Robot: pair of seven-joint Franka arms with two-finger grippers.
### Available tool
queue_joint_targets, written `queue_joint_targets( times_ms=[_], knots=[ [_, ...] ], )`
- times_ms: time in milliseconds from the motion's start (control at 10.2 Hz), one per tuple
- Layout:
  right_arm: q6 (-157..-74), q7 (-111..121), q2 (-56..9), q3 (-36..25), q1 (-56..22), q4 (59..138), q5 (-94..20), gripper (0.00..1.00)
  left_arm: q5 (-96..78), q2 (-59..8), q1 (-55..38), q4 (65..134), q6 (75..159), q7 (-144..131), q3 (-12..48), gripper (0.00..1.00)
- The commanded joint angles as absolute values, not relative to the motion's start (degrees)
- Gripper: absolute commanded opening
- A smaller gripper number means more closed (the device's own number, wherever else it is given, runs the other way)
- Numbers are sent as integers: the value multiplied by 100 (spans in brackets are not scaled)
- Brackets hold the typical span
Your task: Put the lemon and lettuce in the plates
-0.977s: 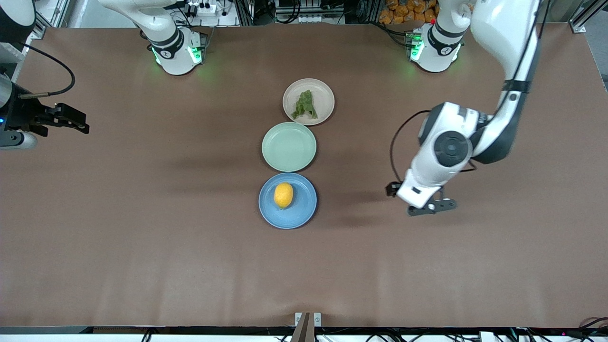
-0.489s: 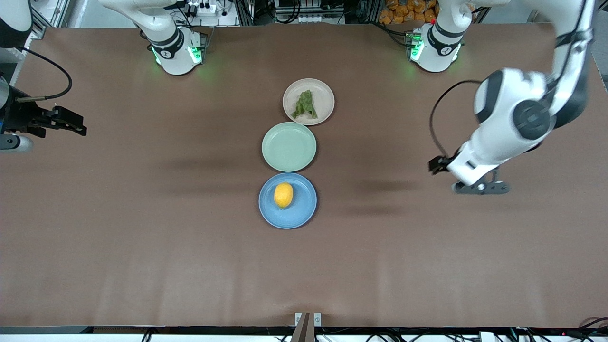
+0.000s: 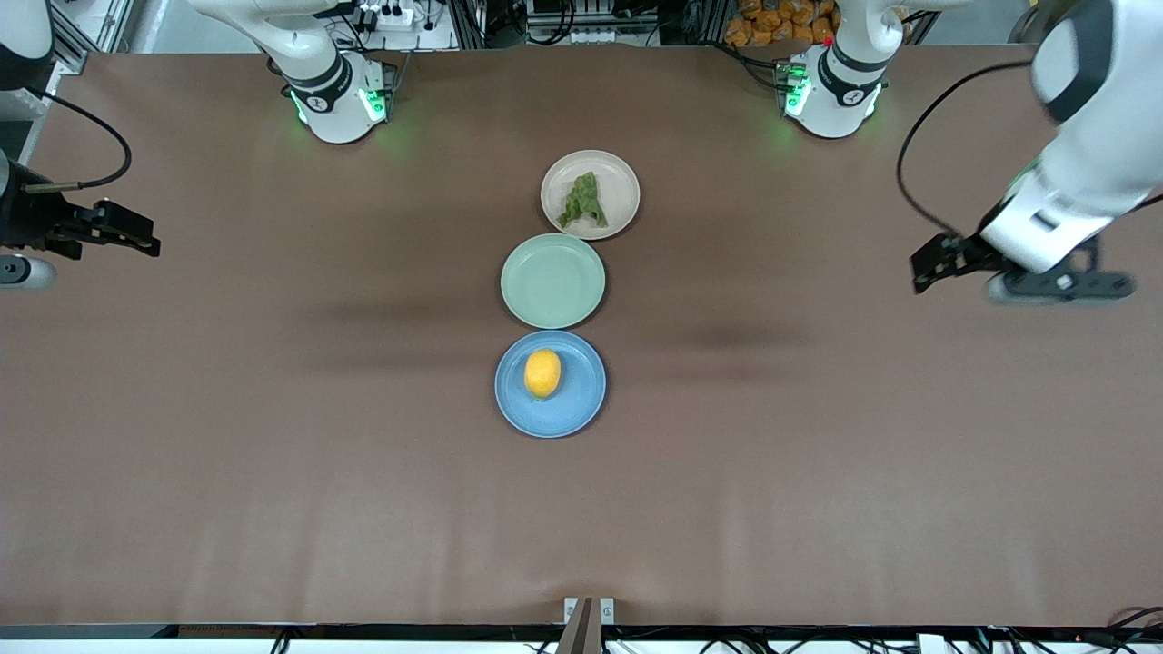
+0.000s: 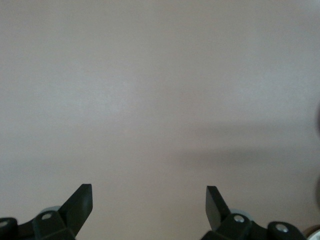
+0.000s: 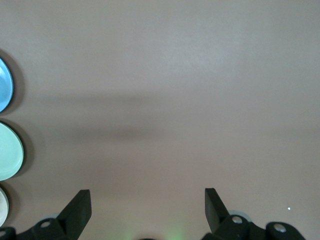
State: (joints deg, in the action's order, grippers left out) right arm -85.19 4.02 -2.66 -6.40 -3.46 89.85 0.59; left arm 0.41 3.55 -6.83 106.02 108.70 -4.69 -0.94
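The lemon (image 3: pixel 542 373) lies in the blue plate (image 3: pixel 574 409), the plate nearest the front camera. The lettuce (image 3: pixel 583 201) lies in the beige-pink plate (image 3: pixel 621 186), nearest the robots' bases. My left gripper (image 3: pixel 1058 286) hangs open and empty over bare table toward the left arm's end; in the left wrist view (image 4: pixel 149 192) only tabletop shows between its jaws. My right gripper (image 3: pixel 23 271) hangs open and empty over the right arm's end of the table, and the right wrist view (image 5: pixel 147 196) shows bare table between its jaws.
An empty pale green plate (image 3: pixel 552 281) sits between the two task plates. The right wrist view shows slivers of the blue plate (image 5: pixel 4 85), green plate (image 5: pixel 9 152) and beige plate (image 5: pixel 2 205) at its edge. The brown table (image 3: pixel 273 454) spreads wide around the plates.
My left arm has swung away from beside the blue plate toward its own end of the table. My right gripper has stayed about where it was. Lemon and lettuce have not moved.
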Motion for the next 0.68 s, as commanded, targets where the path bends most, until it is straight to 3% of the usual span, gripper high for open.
queue_joint_targets(
  times_ms=[0, 586],
  knots=[
    [-8219, 334, -237, -677, -299, 8921, 106, 100, 0, 369, -650, 10179, 10565, -360, -18, 100],
    [-8103, 343, -281, -677, -299, 8745, 114, 100, 0, 273, -659, 9151, 9055, -351, -9, 100]
  ],
)
